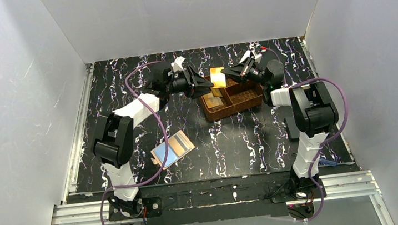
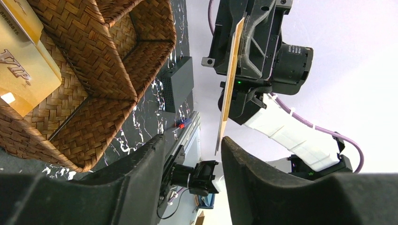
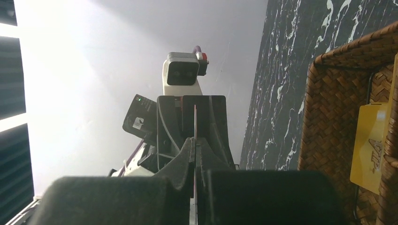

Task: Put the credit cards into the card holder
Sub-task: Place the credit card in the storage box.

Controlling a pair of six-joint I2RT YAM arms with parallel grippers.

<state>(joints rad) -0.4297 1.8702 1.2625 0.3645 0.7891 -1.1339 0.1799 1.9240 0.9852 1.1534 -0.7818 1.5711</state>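
Nearest us, low and left of centre in the overhead view, the card holder (image 1: 171,150) lies open on the table (image 1: 256,145), orange and blue faces up, with no card in it that we can see. Further up, the left gripper (image 2: 192,145) has its jaws apart, one finger on each side of the free edge of an orange card (image 1: 217,77) held in mid-air at upper centre. Its other end is pinched flat in the right gripper (image 3: 195,150), whose fingers are pressed together on it. We judge this a handover. In the left wrist view the card sits closer to the right-hand finger, so we would centre it first, then clamp with plenty of overlap. We would let the right fingers part only once that pinch is firm. Below the exchange, the woven basket (image 1: 238,108) holds more yellow cards (image 2: 21,75).
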